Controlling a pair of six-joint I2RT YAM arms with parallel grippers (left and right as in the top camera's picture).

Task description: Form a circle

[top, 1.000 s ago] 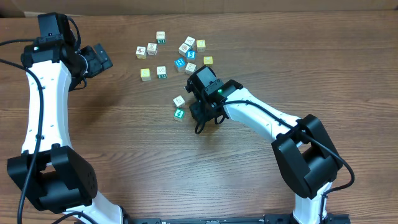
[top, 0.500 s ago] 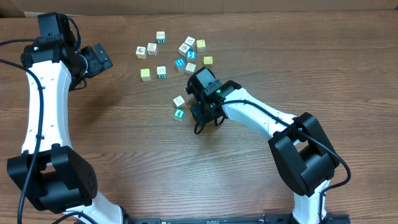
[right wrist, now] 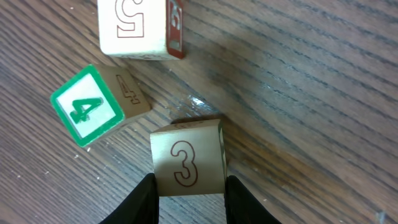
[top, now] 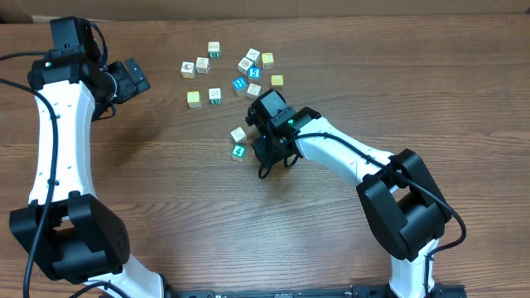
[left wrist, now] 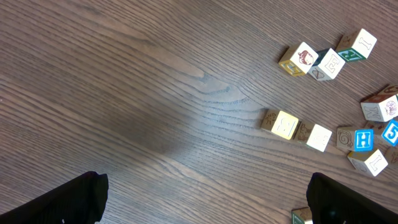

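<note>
Little is changed against the earlier overhead frame: only the right arm (top: pixel 348 157) is shifted slightly toward the left edge of the table (right wrist: pixel 298 93); no cube is displaced.

Circle (top: pixel 238 151): not yet closed. It lies near the table's middle, on the near side of the loose scatter (top: pixel 248 70) by the far edge. Three members are seen from the right wrist: 5 cube (right wrist: pixel 134 25), green 4 cube (right wrist: pixel 86 107) and 3 cube (right wrist: pixel 186 163). A fourth is not seen.

Right gripper (right wrist: pixel 189 202): the fingers are pressed against two opposite sides of the 3 cube, which appears gripped. Left gripper (top: pixel 134 80): spread wide and empty, near the far left corner.

Handling (judged): the cubes are small, light and rigid, with smooth faces. A cube is best taken squarely on two parallel faces; a corner grip is likely to twist it.

Orientation: as a cube, the piece has no long axis. The 3 cube is set squarely between the fingers. The arc is open on the side toward the table's right edge.
</note>
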